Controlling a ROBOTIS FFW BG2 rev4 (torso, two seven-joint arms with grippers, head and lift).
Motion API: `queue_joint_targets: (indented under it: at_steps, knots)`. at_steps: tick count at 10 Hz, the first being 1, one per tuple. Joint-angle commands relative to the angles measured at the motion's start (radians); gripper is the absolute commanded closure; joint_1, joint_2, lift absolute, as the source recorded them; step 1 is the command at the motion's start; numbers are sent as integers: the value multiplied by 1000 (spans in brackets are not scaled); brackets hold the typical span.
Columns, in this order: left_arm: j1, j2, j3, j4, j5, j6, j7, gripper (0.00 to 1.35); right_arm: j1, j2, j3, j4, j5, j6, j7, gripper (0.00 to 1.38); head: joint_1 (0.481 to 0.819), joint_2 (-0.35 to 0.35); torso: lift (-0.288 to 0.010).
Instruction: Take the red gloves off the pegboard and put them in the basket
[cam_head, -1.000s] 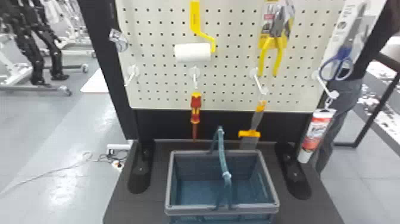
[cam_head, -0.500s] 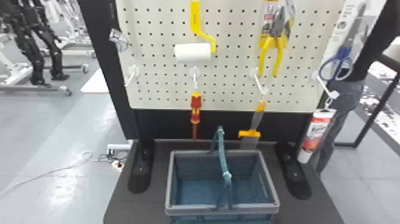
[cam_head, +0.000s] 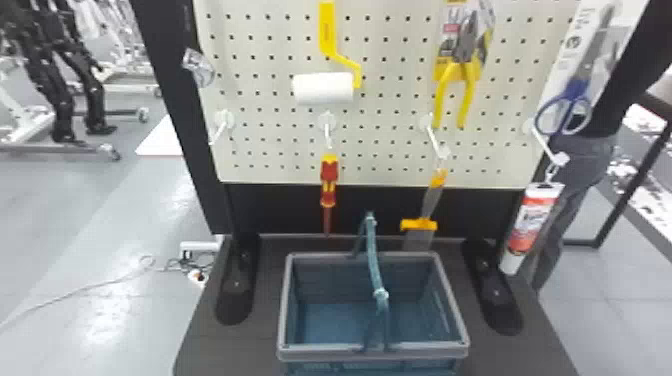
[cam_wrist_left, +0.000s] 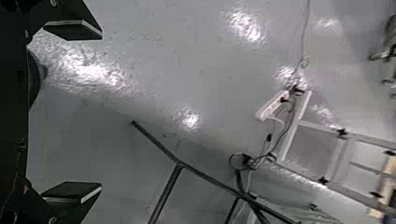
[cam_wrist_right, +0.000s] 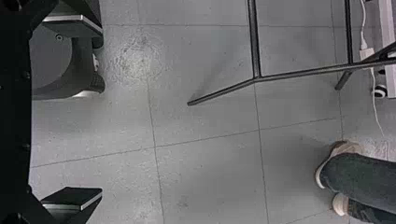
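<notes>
The basket (cam_head: 372, 354), blue with a grey rim, stands on the dark shelf below the pegboard (cam_head: 270, 130); its handle stands up across the middle, and its inside holds nothing that I can see. No red gloves can be made out on the board. Over the grey floor, my left gripper (cam_wrist_left: 72, 112) is open, its two flat black fingers wide apart with nothing between them. My right gripper (cam_wrist_right: 72, 114) is likewise open and without a load, above the floor.
On or before the board hang a paint roller (cam_head: 324, 89), a red-yellow screwdriver (cam_head: 328, 182), a scraper (cam_head: 419, 225), pliers (cam_head: 456, 92), scissors (cam_head: 565, 107) and a red-white tube (cam_head: 532, 225). Black feet (cam_head: 239, 285) of the stand flank the basket.
</notes>
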Motion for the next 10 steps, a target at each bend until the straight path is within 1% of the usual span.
queue_joint_targets:
  at_steps: [1, 2, 3, 4, 5, 6, 7, 8, 9, 10]
  knots:
    - [-30, 13, -3, 0, -18, 124, -5, 142, -10, 0, 0, 2, 37, 12, -2, 90, 549, 0, -100]
    - [-41, 19, 13, 0, -20, 192, -9, 142, -18, 3, 0, 3, 80, 15, -18, 90, 549, 0, -100]
    - [-43, 20, 13, 0, -26, 190, -14, 142, -21, 6, 0, 3, 89, 29, -27, 91, 549, 0, -100]
    - [-40, 20, 13, 0, -32, 164, -17, 142, -21, 6, 0, 3, 88, 26, -27, 91, 549, 0, -100]
    - [-36, 17, 13, 0, -64, 115, -18, 142, -19, 6, 0, 3, 85, 19, -24, 90, 549, 0, -100]
    - [-33, 11, 17, 0, -123, 60, -9, 142, -21, 3, 0, 3, 92, 21, -15, 90, 549, 0, -100]
    - [-35, 11, 36, 0, -169, 74, -9, 142, -21, 2, 0, 3, 91, 42, -13, 90, 549, 0, -100]
    - [-35, 16, 36, 0, -135, 129, -17, 142, -18, 0, 0, 6, 83, 44, -13, 90, 549, 0, -100]
    - [-21, 13, 37, 0, -107, 132, -17, 142, -10, 0, 0, 6, 86, 44, -10, 90, 549, 0, -100]
    - [-9, 8, 57, 0, -89, 164, -17, 142, -1, -1, 0, 3, 79, 44, -7, 91, 549, 0, -100]
